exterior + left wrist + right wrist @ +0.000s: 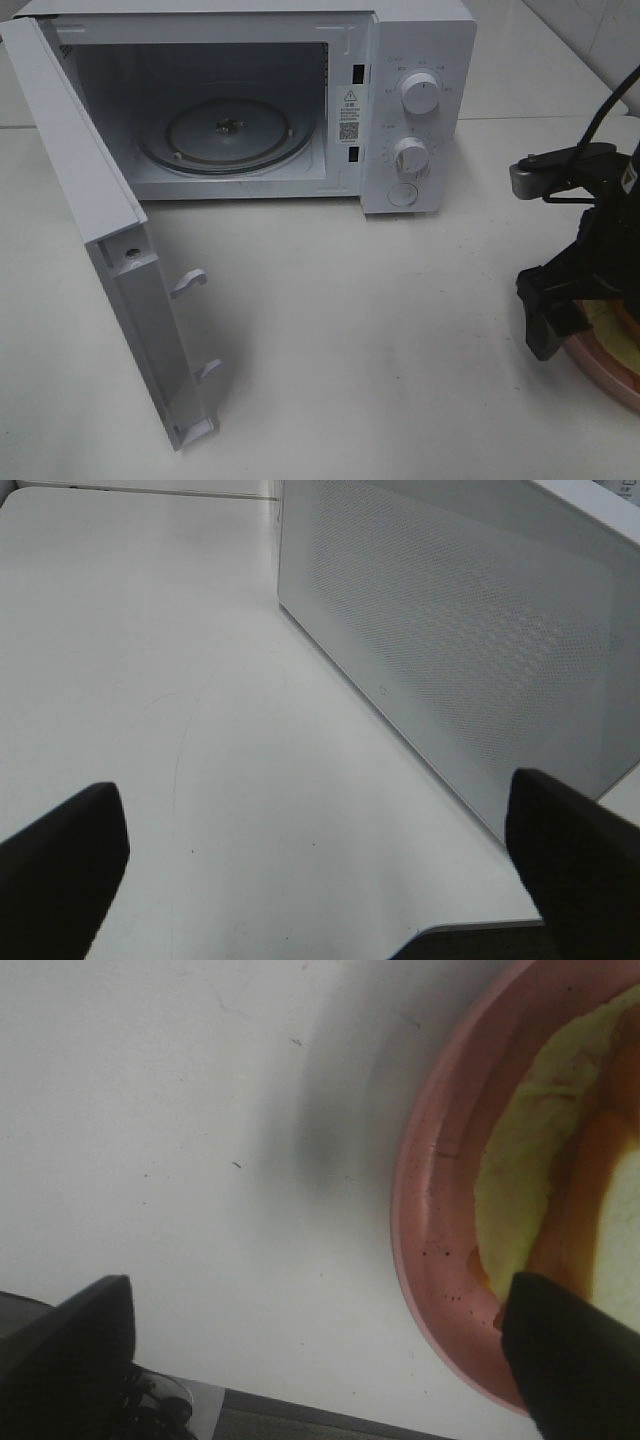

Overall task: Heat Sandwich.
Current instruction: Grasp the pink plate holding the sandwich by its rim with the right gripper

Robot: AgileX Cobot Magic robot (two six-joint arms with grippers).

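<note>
The left gripper (315,815) hangs low over the plain white table (350,350), its two black fingers (60,870) spread wide with nothing between them, just beside the perforated outer face of the white microwave door (470,630). The high camera does not show this gripper. In that view the door stands swung fully open at the left, its two latch hooks (188,283) facing the table. Behind it the boxy white microwave oven (420,30) sits at the back of the table, its cavity open and bare but for the round clear glass turntable (225,135). Two white round dials (418,93) and a round white button (403,195) run down the control panel on the oven's right side. At the far right edge, well apart from the oven, the right gripper (320,1290) hovers low with its black fingers (75,1345) held wide, one over bare table and the other over the near rim of a round pink plate (430,1230). Whether that finger touches the plate cannot be told. The sandwich (530,1160), white bread with red and pale green-yellow filling, lies on the plate, outside the oven.
</note>
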